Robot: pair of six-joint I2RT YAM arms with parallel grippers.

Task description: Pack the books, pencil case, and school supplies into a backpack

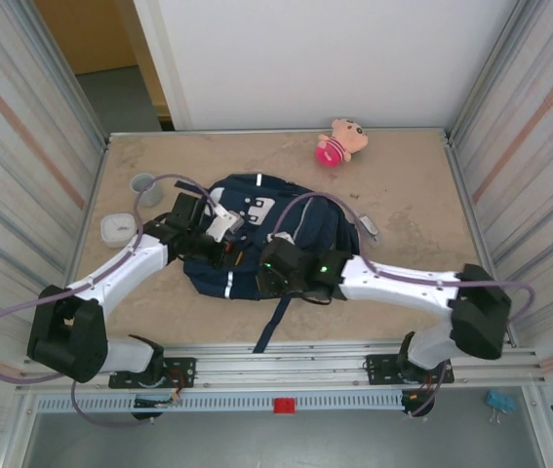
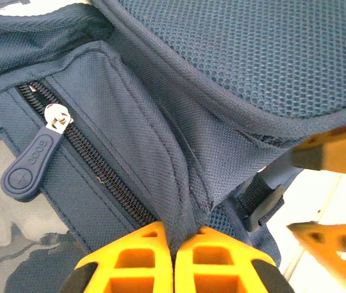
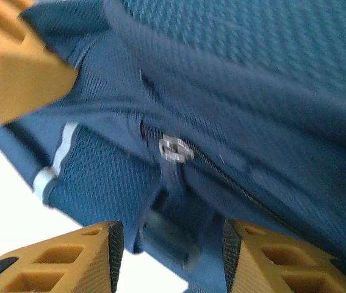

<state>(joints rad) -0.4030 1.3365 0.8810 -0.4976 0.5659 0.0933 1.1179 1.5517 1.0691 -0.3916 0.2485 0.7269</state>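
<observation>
On the desk [image 1: 417, 185], left gripper [image 2: 174, 244] pinches a woven backpack [image 2: 234, 55] fold; right gripper [image 3: 168, 244] gapes around its metal zipper [image 3: 174, 149].

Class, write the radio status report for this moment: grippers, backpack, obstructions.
Left gripper shut on backpack fold. Right gripper open at backpack edge, zip pull ahead. Nothing blocking; plush toy far off.
</observation>
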